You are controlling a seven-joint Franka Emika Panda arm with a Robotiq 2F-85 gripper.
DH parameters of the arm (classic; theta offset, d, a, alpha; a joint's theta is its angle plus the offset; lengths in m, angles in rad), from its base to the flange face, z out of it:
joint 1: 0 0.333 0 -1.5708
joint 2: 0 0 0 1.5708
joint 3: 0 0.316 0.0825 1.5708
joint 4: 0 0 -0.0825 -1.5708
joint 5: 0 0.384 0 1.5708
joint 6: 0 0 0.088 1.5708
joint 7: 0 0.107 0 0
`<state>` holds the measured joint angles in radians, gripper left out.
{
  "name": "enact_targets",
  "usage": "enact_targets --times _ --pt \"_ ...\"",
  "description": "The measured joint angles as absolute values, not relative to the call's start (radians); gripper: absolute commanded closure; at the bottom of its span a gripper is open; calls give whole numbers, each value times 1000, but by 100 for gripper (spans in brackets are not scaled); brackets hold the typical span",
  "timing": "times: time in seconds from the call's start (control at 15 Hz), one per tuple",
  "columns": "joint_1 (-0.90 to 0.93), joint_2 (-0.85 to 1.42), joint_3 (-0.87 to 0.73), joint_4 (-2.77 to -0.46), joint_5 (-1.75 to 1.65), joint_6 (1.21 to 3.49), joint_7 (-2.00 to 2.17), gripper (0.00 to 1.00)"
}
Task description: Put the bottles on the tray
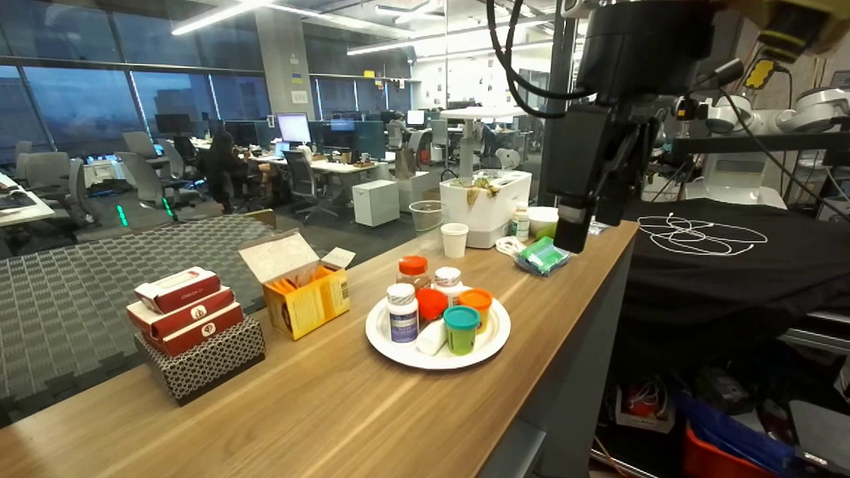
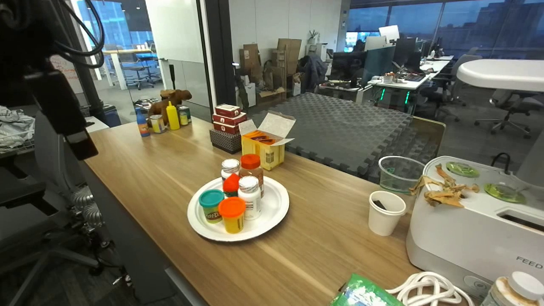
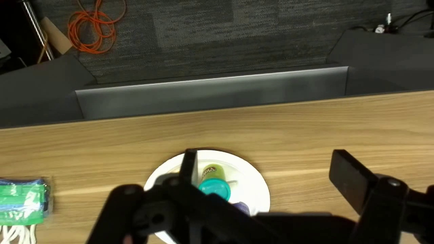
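The tray (image 1: 498,325), a round white plate, lies flat on the wooden desk (image 2: 323,204), its rim wholly inside the desk's edges. In the wrist view a strip of wood separates the tray from the long edge. The yellow box (image 1: 312,309), flaps raised, stands near the tray with desktop between. The paper cup (image 2: 384,216) and the green packet (image 3: 22,203) are well apart from it, a broad stretch of desktop intervening.

The bottles (image 2: 250,199) are grouped on the tray. The red-capped bottle (image 1: 413,271), purple-labelled bottle (image 1: 402,317), second white bottle (image 1: 448,280), orange-lidded tub (image 2: 232,216) and teal-lidded tub (image 1: 461,332) stand upright, long axes vertical, tops up. To the right of the orange-lidded tub, in that exterior view, tray surface shows. A white piece (image 1: 431,337) lies beside the teal-lidded tub, long axis slanting up to the right in an exterior view; whether it joins the red item (image 1: 432,303) cannot be told.

The gripper (image 3: 266,164) hangs above the desk, pointing down, well apart from the bottles, jaws spread wide
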<state>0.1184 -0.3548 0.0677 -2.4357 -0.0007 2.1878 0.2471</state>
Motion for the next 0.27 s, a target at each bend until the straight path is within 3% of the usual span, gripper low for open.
enact_targets --times 0.27 --pt "118 -354 67 -2440 0 2188 243 0"
